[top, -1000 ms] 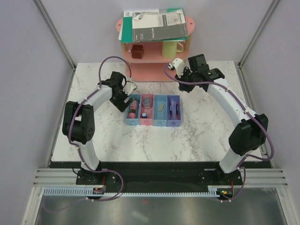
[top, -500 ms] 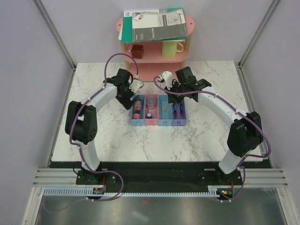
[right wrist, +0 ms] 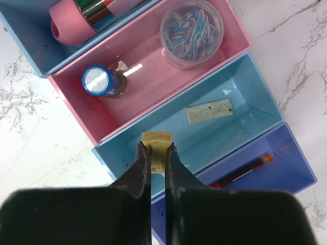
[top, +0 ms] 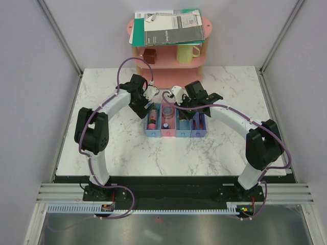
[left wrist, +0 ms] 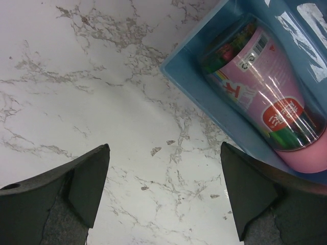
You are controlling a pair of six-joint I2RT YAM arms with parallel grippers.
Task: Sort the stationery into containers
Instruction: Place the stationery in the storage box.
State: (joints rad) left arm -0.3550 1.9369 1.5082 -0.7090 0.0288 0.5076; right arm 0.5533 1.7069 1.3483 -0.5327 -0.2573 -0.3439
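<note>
Four joined trays [top: 176, 133] stand mid-table. In the right wrist view my right gripper [right wrist: 157, 153] is shut on a tan block [right wrist: 157, 139], held just above the near end of the light blue tray [right wrist: 245, 76]. A flat cream block [right wrist: 209, 111] lies in that tray. The pink tray [right wrist: 153, 87] holds a blue-capped tube [right wrist: 99, 80] and a round tub of paper clips. A red pen [right wrist: 245, 171] lies in the violet-blue tray [right wrist: 286, 173]. A pink cylinder [left wrist: 271, 97] lies in the blue tray [left wrist: 194, 92]. My left gripper [left wrist: 166, 194] is open and empty over bare marble beside that tray's corner.
A pink shelf rack [top: 168, 76] stands at the back with grey-green notebooks [top: 168, 25] on top and a yellow mug [top: 186, 52] and a brown cube [top: 149, 55] inside. Marble table [top: 102, 148] lies around the trays.
My right arm has swung in from the back right to over the trays. My left gripper has moved to the trays' far left corner. The tray row has shifted slightly right.
</note>
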